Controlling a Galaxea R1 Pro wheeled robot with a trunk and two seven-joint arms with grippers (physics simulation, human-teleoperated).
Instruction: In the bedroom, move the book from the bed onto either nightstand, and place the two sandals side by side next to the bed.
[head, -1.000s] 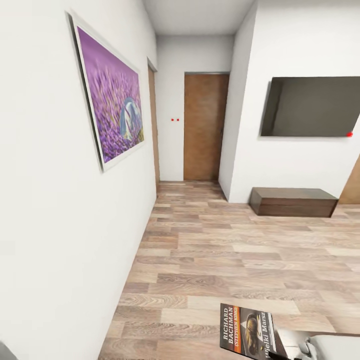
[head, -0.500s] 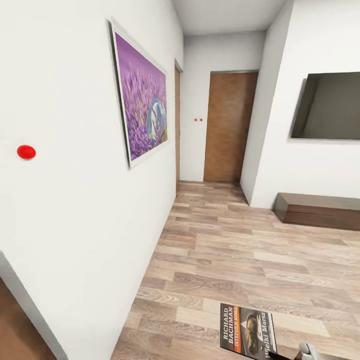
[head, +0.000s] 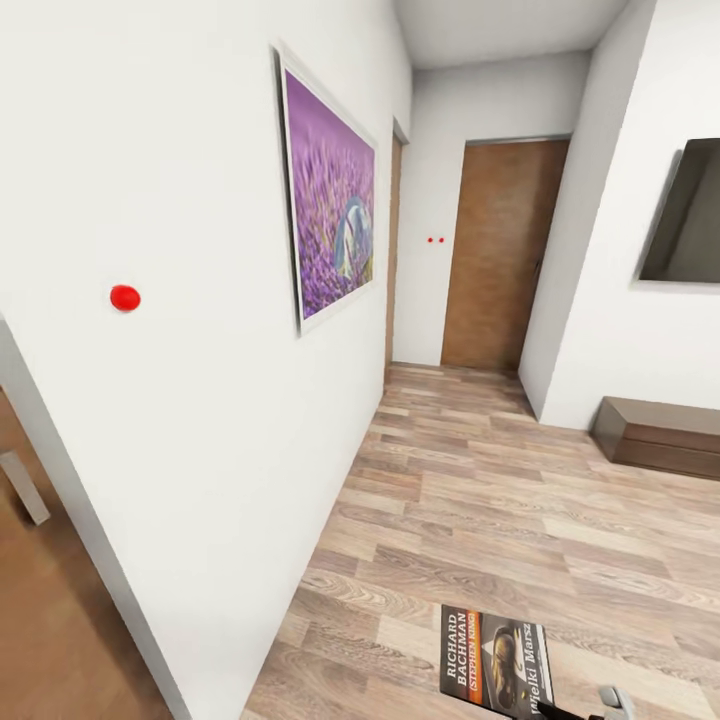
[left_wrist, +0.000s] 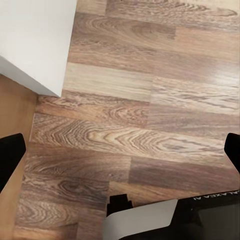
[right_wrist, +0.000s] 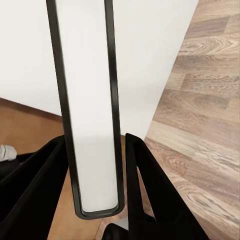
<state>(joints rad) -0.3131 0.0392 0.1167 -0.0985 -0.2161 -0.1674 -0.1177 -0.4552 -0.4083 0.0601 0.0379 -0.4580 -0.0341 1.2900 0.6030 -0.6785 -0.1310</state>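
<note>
Closest in, our right gripper (right_wrist: 95, 165) has its black fingers (right_wrist: 150, 190) clamped on the thin dark orange-banded paperback book (head: 496, 662), carried low above the light-brown wood-plank floor (head: 500, 500). Our left gripper (left_wrist: 120, 150) spreads wide, holding nothing. Beyond hangs a purple framed picture (head: 332, 225), then a brown door (head: 500, 255).

A framed lavender-field picture (head: 333, 205) hangs on the long white wall (head: 200, 400). Beyond the picture, a brown door (head: 498, 255) closes the corridor's far end. Across the wood-plank floor (head: 480, 520) from it, a dark screen (head: 690, 215) hangs above a low brown bench (head: 660, 435).
</note>
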